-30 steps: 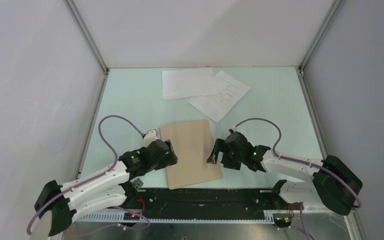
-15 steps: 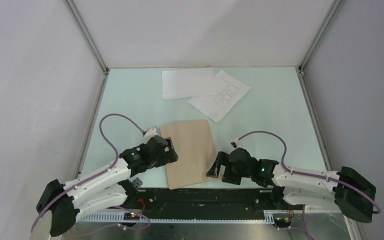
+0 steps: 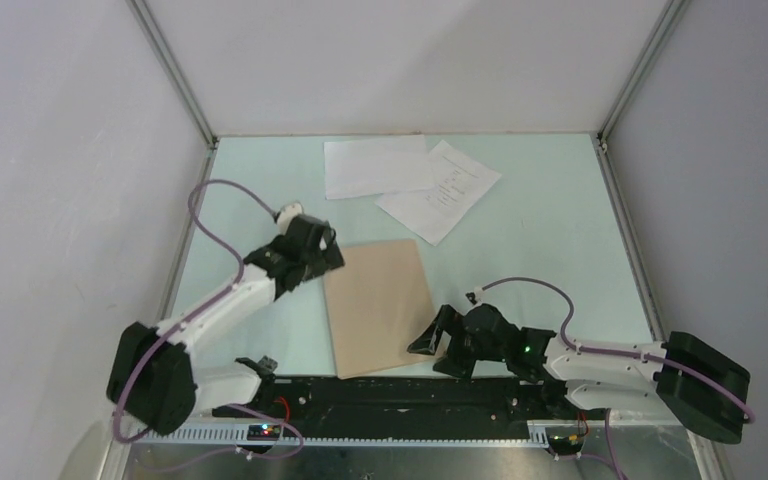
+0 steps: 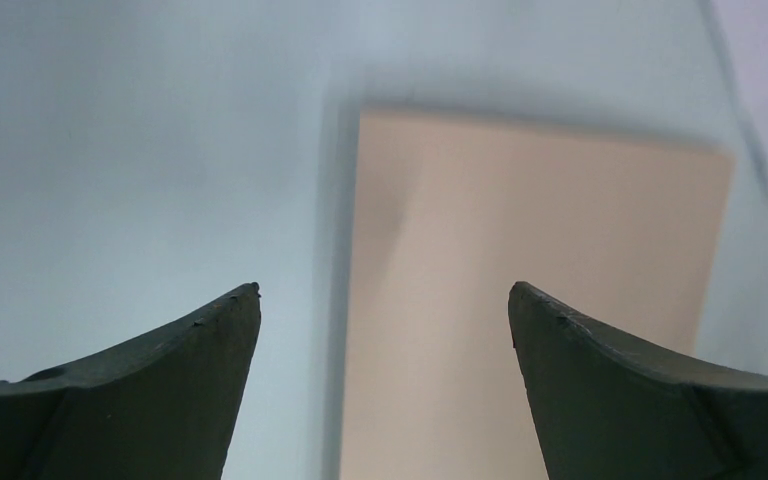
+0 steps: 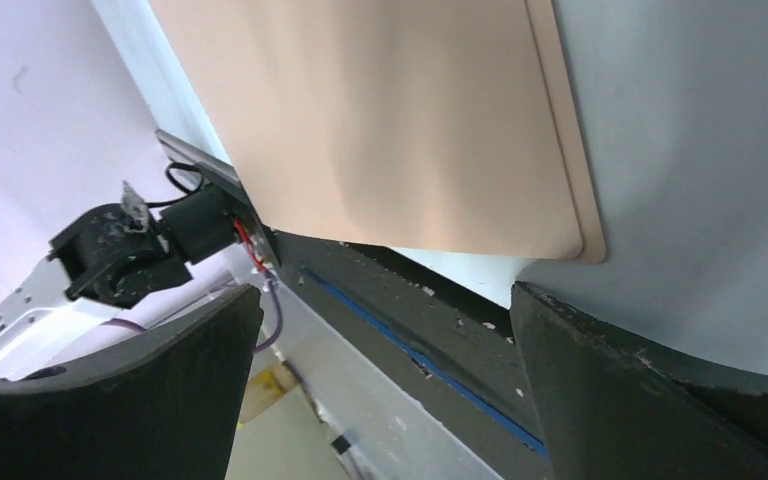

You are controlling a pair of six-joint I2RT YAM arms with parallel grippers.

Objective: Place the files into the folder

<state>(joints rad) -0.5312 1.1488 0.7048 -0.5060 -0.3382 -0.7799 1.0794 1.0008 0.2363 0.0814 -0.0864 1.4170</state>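
The tan folder [image 3: 375, 305] lies shut and flat on the table in front of the arms. The files, a blank white sheet [image 3: 375, 167] and a printed sheet [image 3: 440, 190], lie overlapping at the far side. My left gripper [image 3: 332, 258] hovers open at the folder's far left corner. In the left wrist view the folder [image 4: 530, 280] and its long edge run between the left gripper's [image 4: 384, 290] spread fingers. My right gripper [image 3: 428, 345] stands open, low by the folder's near right corner [image 5: 560, 235]. Nothing is between the right gripper's [image 5: 385, 290] fingers.
A black rail [image 3: 390, 390] runs along the near table edge under the right gripper and also shows in the right wrist view [image 5: 430, 330]. Grey walls and metal frame posts [image 3: 175, 75] close in the table on three sides.
The left arm swung away from me, from the folder's left edge up to its far left corner. The right arm dropped back toward the near edge, by the folder's near right corner. Both stayed open.
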